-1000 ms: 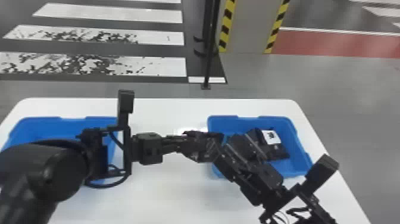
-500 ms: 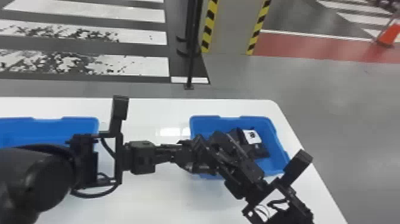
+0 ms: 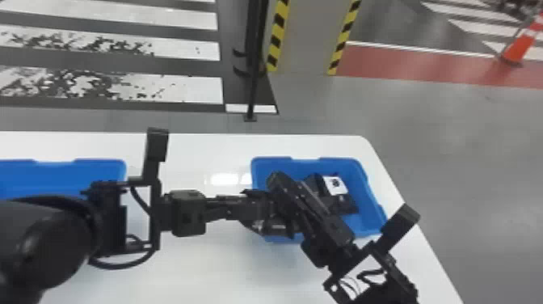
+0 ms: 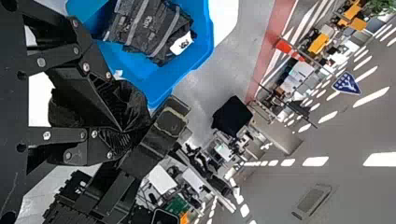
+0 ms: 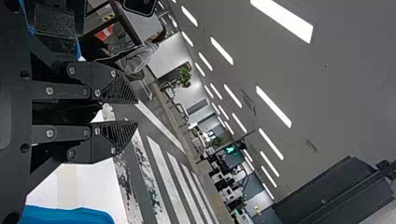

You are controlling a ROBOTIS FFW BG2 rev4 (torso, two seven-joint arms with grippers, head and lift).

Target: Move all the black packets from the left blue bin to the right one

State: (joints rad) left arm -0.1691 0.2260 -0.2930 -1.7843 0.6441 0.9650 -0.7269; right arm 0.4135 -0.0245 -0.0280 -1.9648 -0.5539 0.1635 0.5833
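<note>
Over in the right bin [image 3: 311, 165], at least one black packet [image 4: 149, 30] looks done. The left gripper [image 4: 120, 132] has its fingers clamped on another packet [image 4: 134, 103], so that drop remains. The right gripper [image 5: 137, 112] has fingers slightly apart. Can't tell what's still in the left bin [image 3: 60, 178].

The head view's left edge crops the left blue bin [image 3: 60, 174]; the right blue bin [image 3: 278, 165] is partly hidden
</note>
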